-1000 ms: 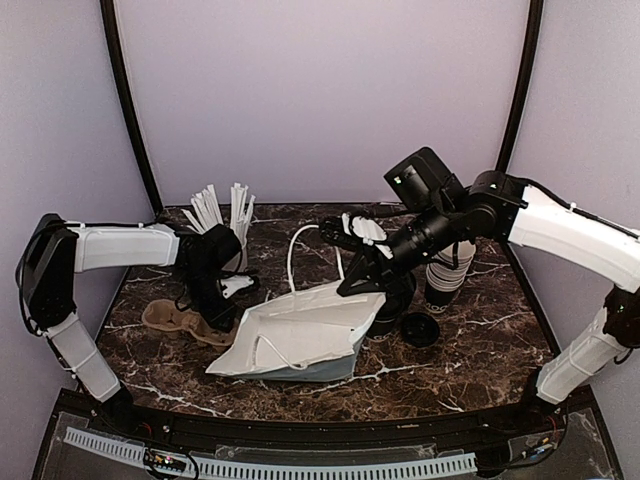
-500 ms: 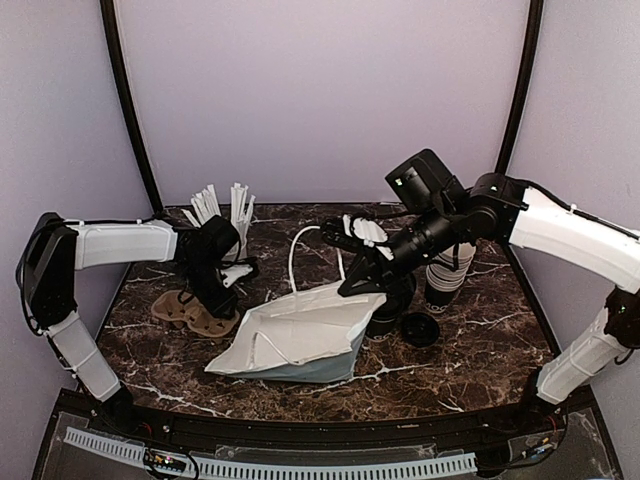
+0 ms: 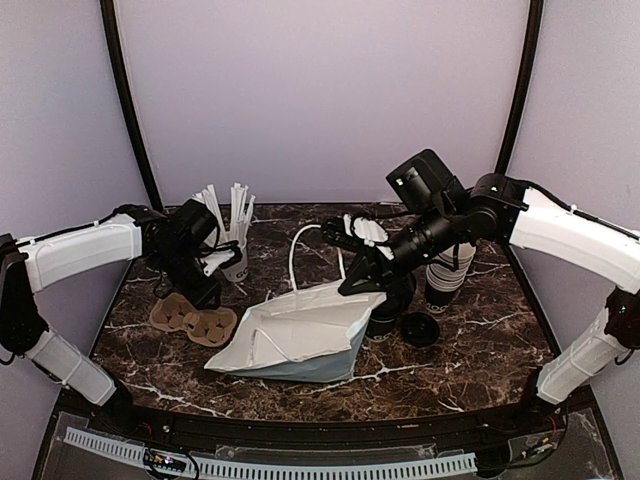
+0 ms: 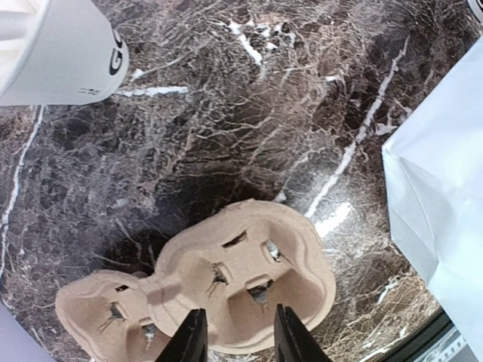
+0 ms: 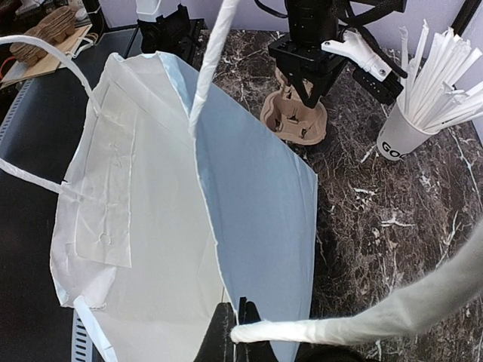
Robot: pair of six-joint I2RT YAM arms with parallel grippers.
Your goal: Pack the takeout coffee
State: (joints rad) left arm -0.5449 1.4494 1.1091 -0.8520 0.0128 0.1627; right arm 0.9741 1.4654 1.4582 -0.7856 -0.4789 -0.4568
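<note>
Beware mouth collapse of paper bag [image 5: 151, 226] on slack from right gripper [image 5: 235, 328], clenched on its rim, and slip of cup carrier [image 4: 241, 264] beneath left gripper [image 4: 240, 335], part-closed, raised above it, without hold.

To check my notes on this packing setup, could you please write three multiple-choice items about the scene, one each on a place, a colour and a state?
1. Where is the cardboard cup tray relative to the bag?
A. inside it
B. on the table, to its left
C. on top of it

2. What colour is the bag?
A. brown
B. black
C. white

3. What is the right hand doing?
A. shut on the bag's rim
B. open over the tray
C. shut on a straw

Answers:
1. B: the top view shows it lying on the marble beside the bag.
2. C: both views show white paper.
3. A: the right wrist view shows the fingers pinched on the bag's rim.
</note>
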